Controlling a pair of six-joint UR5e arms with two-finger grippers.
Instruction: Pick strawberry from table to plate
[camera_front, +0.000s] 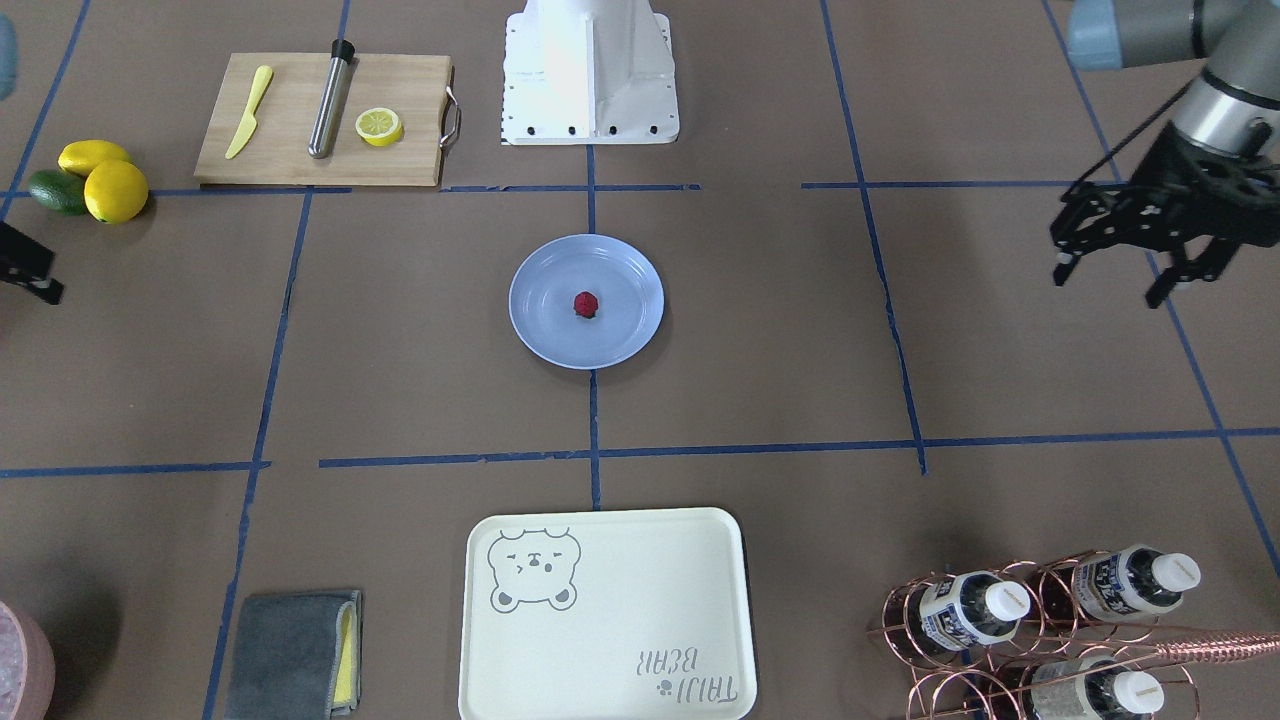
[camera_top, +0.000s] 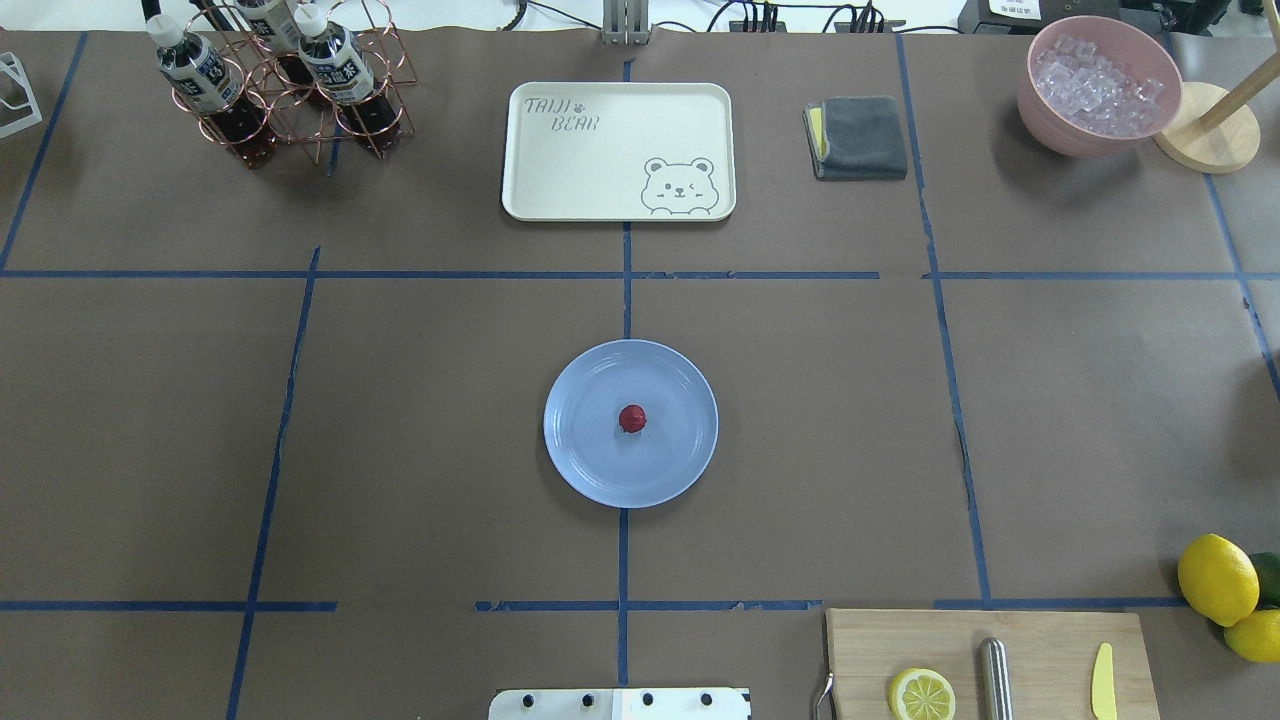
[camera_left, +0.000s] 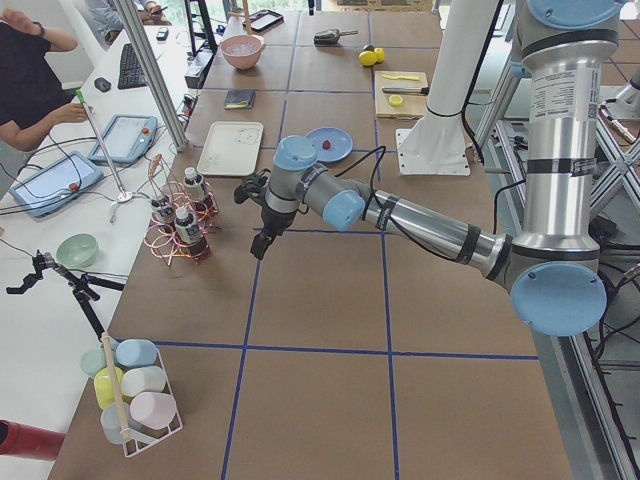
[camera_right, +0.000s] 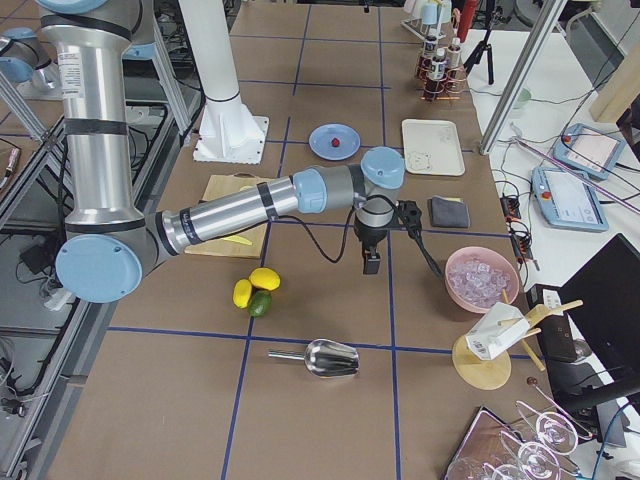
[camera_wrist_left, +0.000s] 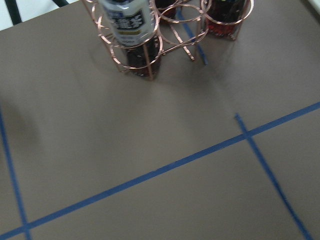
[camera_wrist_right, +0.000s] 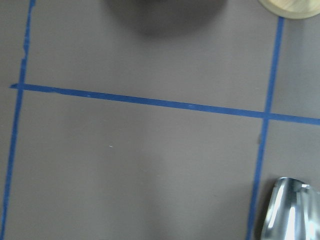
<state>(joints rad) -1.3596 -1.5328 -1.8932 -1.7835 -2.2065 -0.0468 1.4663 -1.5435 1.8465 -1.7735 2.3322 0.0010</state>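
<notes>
The strawberry (camera_front: 586, 305) (camera_top: 632, 418) lies by itself near the middle of the light-blue plate (camera_front: 540, 335) (camera_top: 585, 470), which rests at the centre of the brown table (camera_top: 420, 420). Neither gripper is near it. My left gripper (camera_front: 1112, 282) hangs open and empty above the table well off to my left, close to the bottle rack. Only a black edge of my right gripper (camera_right: 392, 258) shows in the front view, far off to my right near the lemons; I cannot tell whether it is open or shut.
A cutting board (camera_top: 1040, 650) with a lemon half, metal rod and yellow knife sits near my right. Lemons (camera_top: 1217, 578), a bear tray (camera_top: 560, 160), a grey cloth (camera_top: 862, 137), a pink ice bowl (camera_top: 1040, 110) and a copper bottle rack (camera_top: 290, 110) ring the table.
</notes>
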